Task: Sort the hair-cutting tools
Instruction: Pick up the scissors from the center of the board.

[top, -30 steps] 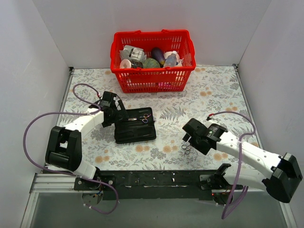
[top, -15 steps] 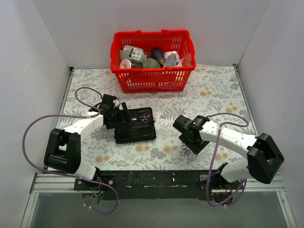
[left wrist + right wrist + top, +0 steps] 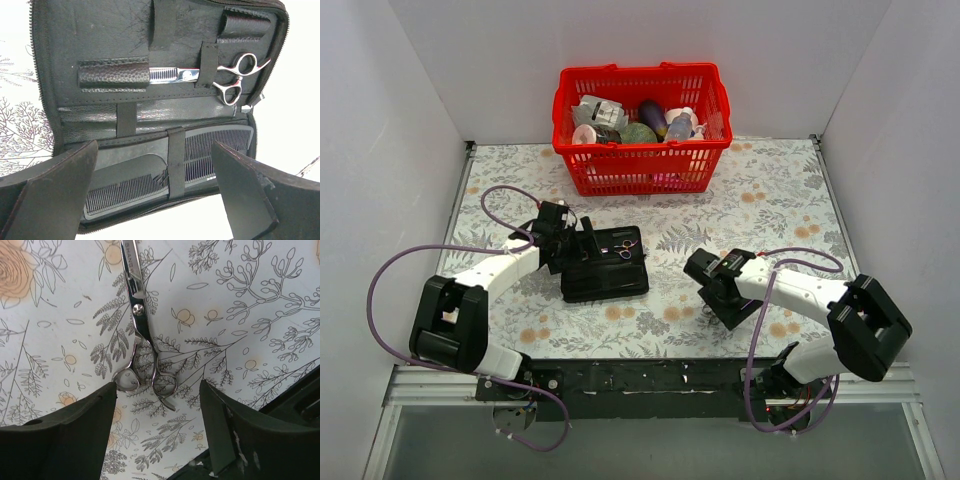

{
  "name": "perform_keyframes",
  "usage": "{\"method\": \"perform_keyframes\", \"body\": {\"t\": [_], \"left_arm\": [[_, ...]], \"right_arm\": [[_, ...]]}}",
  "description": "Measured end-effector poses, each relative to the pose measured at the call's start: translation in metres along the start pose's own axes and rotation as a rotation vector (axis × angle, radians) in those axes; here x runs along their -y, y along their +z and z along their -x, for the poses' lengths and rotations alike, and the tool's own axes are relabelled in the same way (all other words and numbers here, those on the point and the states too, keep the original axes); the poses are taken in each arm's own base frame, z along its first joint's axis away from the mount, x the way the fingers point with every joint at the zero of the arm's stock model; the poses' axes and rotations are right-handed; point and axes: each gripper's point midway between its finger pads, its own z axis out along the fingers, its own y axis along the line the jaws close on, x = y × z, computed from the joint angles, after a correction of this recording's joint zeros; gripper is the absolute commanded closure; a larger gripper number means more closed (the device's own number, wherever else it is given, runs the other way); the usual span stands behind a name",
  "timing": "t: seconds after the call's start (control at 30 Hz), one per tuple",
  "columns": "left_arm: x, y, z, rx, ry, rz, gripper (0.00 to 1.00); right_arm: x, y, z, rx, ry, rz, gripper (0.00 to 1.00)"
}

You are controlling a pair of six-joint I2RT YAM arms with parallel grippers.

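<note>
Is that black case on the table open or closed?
Open. The case lies spread flat, its lining showing, with scissors and a comb strapped inside.

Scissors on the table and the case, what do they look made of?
Scissors: polished metal, probably steel, judging by the mirror-bright shine. Case: black woven fabric lining with a grained, leather-like loop; whether it is real or synthetic leather is unclear.

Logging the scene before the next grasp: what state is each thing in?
Case: open, flat.
Cased scissors: closed, strapped in.
Comb: tucked in case.
Loose scissors: closed, lying flat.
Left gripper: open, over case.
Right gripper: open, astride loose scissors.
Basket: filled.
</note>
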Motion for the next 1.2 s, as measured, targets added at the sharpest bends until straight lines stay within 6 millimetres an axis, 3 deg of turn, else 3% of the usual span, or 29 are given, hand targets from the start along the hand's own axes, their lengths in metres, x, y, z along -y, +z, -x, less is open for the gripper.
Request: {"method": "perform_keyframes", "body": {"t": [0.3,0.5,0.77,0.97,1.2], "left_arm": [[0.004,-0.001,-0.001,0.005,0.012,-0.011,0.02],[0.004,-0.001,0.000,0.010,0.013,-0.004,0.02],[0.003,-0.001,0.001,0.016,0.013,0.002,0.02],[0.001,-0.001,0.001,0.020,0.013,0.009,0.02],[0.000,-0.001,0.002,0.025,0.013,0.018,0.02]], "right_arm": [[-0.001,0.010,0.017,0.026,0.075,-0.019,0.28],[0.003,0.024,0.011,0.016,0.058,-0.071,0.31],[-0.010,0.024,0.007,0.001,0.040,-0.057,0.42],[-0.020,0.024,0.004,-0.017,0.025,-0.047,0.60],[-0.019,0.023,0.000,-0.047,0.019,-0.025,0.99]]}}
